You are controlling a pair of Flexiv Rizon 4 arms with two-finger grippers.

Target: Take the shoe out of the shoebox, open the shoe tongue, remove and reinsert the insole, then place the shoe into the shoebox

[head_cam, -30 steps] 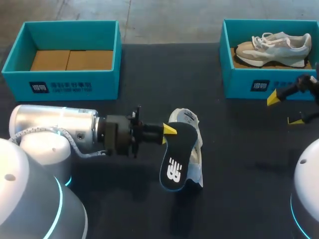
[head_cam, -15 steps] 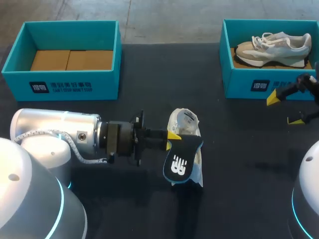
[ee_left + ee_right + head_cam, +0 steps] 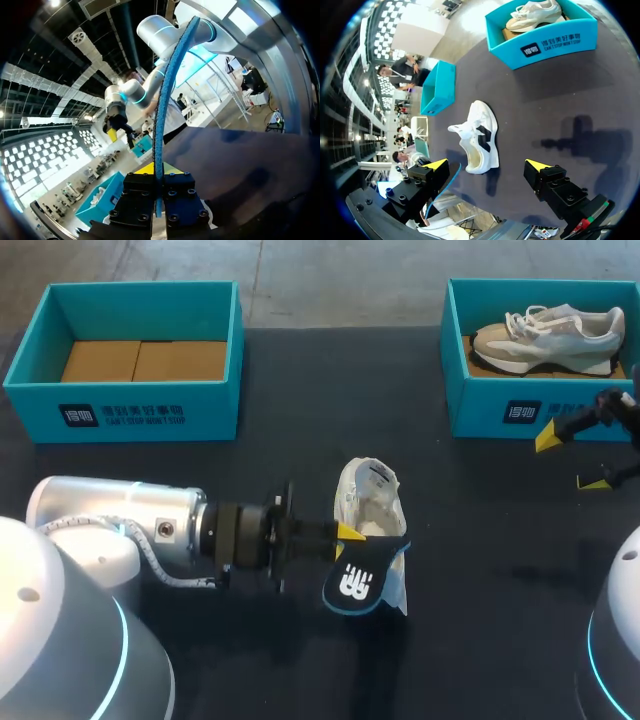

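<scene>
The left fingers are pinched tight on a thin, flexible insole, gripping it by one long edge. From above, the insole is a dark, rounded tongue shape with a white mark and a blue rim. In the left wrist view it shows edge-on, as a slim blue foam strip curving up from between the fingers. Its broad end hangs over the near end of the shoe. This is a pale, soft-sided sneaker with a dark side patch, standing on the matte black tabletop with its mouth open. Farther off to the right, the right fingers are spread wide with nothing between them, in front of the right shoebox. That box is teal card and holds a second shoe, beige with white laces. The left shoebox, also rectangular teal card, has only a brown cardboard liner inside.
</scene>
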